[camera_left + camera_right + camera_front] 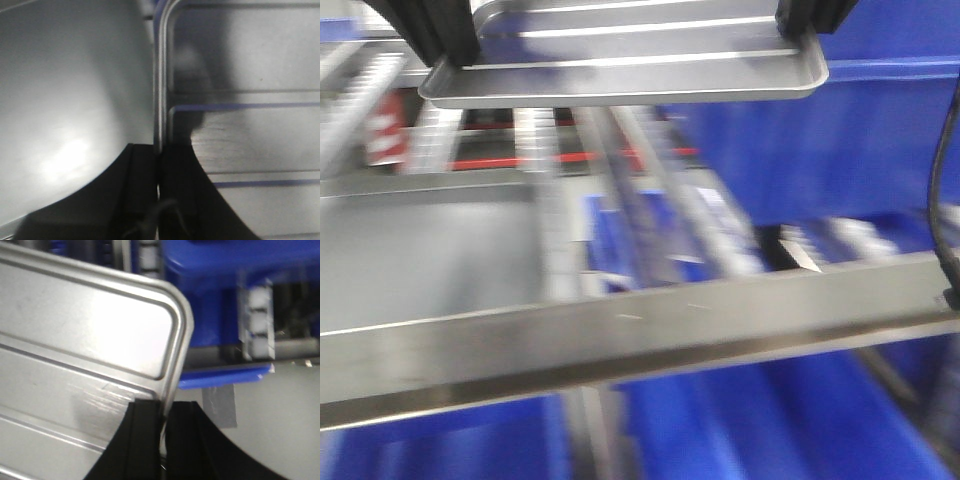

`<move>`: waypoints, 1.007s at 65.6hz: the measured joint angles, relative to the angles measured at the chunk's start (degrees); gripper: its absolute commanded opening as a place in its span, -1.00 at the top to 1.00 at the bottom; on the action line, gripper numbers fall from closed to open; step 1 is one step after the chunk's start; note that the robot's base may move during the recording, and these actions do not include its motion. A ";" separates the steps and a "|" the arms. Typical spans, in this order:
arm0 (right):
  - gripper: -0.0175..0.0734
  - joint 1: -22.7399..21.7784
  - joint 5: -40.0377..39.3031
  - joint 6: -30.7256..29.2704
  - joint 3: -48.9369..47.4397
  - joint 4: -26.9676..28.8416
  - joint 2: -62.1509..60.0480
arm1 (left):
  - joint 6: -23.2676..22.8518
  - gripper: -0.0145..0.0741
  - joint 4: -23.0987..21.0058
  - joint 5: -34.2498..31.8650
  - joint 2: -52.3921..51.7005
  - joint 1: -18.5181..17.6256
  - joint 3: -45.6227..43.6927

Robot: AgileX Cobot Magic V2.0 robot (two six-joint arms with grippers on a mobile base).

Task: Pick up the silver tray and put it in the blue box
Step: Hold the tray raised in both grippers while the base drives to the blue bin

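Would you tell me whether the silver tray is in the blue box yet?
Not yet: left hand and right hand grip the tray by its rim, aloft, outside the box.

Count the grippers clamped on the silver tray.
2. The left gripper pinches the rim of the silver tray at one end. The right gripper pinches the rim at the other end, near a corner.

silver tray [620, 70]: at 12 o'clock in the front view, above the roller rails [650, 200].
left claw [159, 165]: on the silver tray's 9 o'clock rim.
right claw [164, 412]: on its 3 o'clock rim.
blue box [880, 130]: behind, toward 3 o'clock.
larger tray [420, 250]: at 8 o'clock, below.
metal bar [650, 330]: across the front, 6 o'clock.
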 measured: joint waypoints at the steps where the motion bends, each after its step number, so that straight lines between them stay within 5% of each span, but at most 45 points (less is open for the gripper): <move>1: 0.49 0.00 0.00 0.00 0.00 0.00 0.00 | 0.00 0.89 0.00 0.00 0.00 0.00 0.00; 66: 0.49 0.00 0.00 0.00 0.00 0.00 0.00 | 0.00 0.89 0.00 0.00 0.00 0.00 0.00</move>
